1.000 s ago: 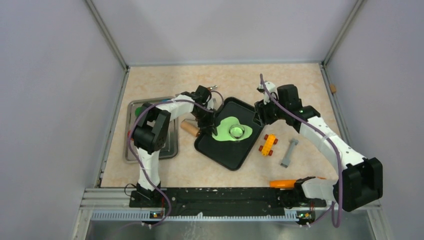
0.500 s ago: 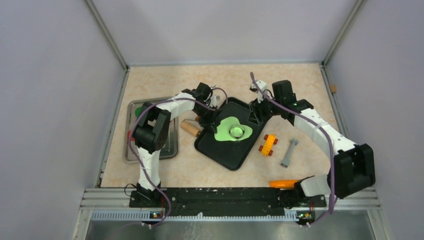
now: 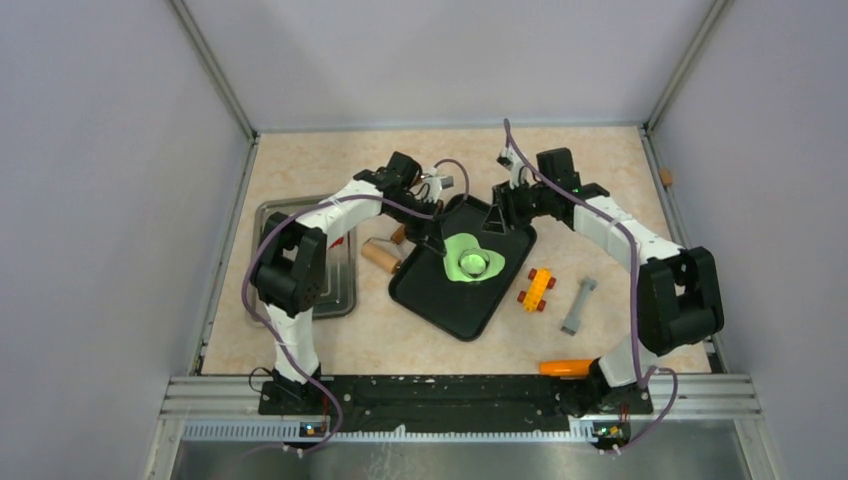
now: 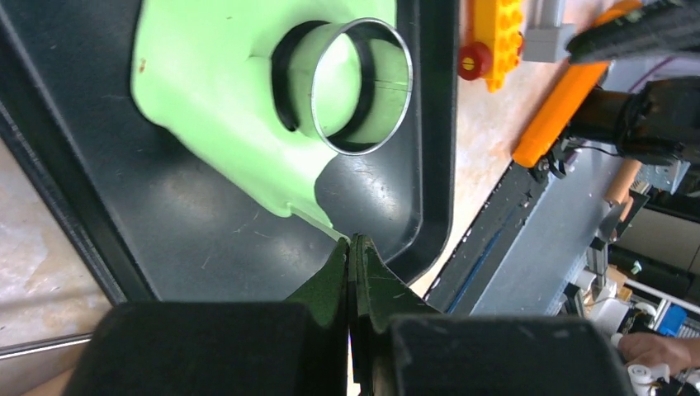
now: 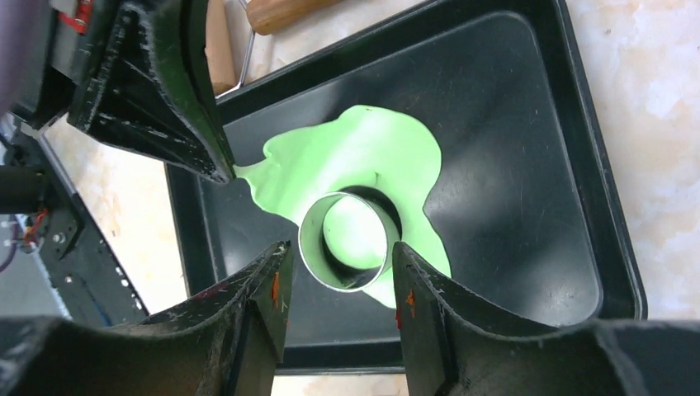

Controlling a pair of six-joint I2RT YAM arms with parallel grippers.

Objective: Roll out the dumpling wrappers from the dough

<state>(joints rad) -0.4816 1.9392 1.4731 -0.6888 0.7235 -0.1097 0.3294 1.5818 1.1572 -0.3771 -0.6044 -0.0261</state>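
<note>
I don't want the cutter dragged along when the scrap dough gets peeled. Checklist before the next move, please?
1. Jaws of the left gripper shut on the corner of the dough sheet: ok.
2. Jaws of the right gripper open, straddling the ring cutter: no, open but above it.
3. The ring cutter upright in the dough sheet: ok.
4. The wrapper disc inside the ring cut fully free: cannot tell.
5. The dough sheet wholly on the black tray: no, one corner is lifted.

Soft matt lime-green dough (image 5: 355, 161), shiny smooth metal ring cutter (image 5: 309, 247), scuffed semi-gloss black plastic tray (image 5: 528, 206), mottled stone-look tabletop (image 5: 652, 82)
</note>
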